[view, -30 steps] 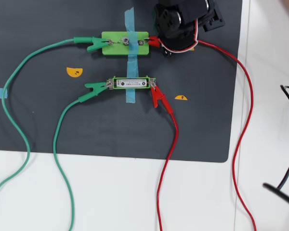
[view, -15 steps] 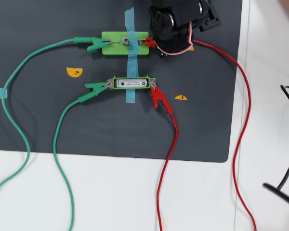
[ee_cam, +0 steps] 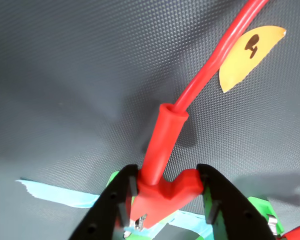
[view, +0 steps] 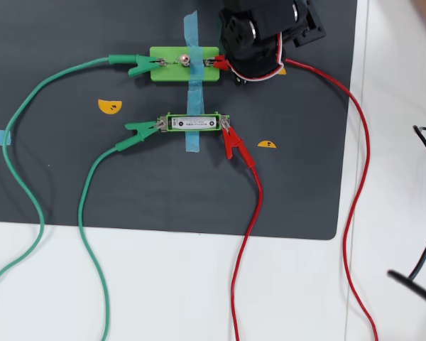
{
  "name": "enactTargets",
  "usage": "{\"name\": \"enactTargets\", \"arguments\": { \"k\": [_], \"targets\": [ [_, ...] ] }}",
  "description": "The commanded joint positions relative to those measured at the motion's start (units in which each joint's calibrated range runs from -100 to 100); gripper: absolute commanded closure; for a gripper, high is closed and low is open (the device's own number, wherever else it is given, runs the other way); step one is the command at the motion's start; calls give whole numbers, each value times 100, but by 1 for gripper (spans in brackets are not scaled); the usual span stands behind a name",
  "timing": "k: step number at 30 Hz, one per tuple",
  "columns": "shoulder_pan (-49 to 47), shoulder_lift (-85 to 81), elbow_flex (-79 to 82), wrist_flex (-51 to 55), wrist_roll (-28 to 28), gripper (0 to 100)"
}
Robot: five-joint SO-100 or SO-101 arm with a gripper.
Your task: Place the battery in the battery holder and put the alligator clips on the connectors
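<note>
At the green block [view: 184,65], the tool [ee_cam: 165,220] pinches the last red clip [ee_cam: 162,192]; next, release it.

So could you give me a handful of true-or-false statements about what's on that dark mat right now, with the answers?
1. The battery lies inside the battery holder. True.
2. The gripper is shut on a green clip. False: in the wrist view it is shut on a red alligator clip.
3. In the overhead view, a green alligator clip sits at the holder's left end and a red one at its right end. True.
4. The wider green block has no clip on its left side. False: a green clip is there, on a green wire.
5. Strips of blue tape cross both green pieces. True.
6. The mat is white. False: it is dark grey, lying on a white table.
</note>
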Motion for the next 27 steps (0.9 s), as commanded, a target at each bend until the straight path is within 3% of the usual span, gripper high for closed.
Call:
{"name": "enactTargets", "arguments": {
  "k": [1,11,22,27],
  "targets": [
    [121,-95,-14,10,-42,99],
    [131,-36,3,19,-308,76],
    [101,-27,3,45,-313,72],
    [-31,-121,-6,638,-308,70]
  ]
}}
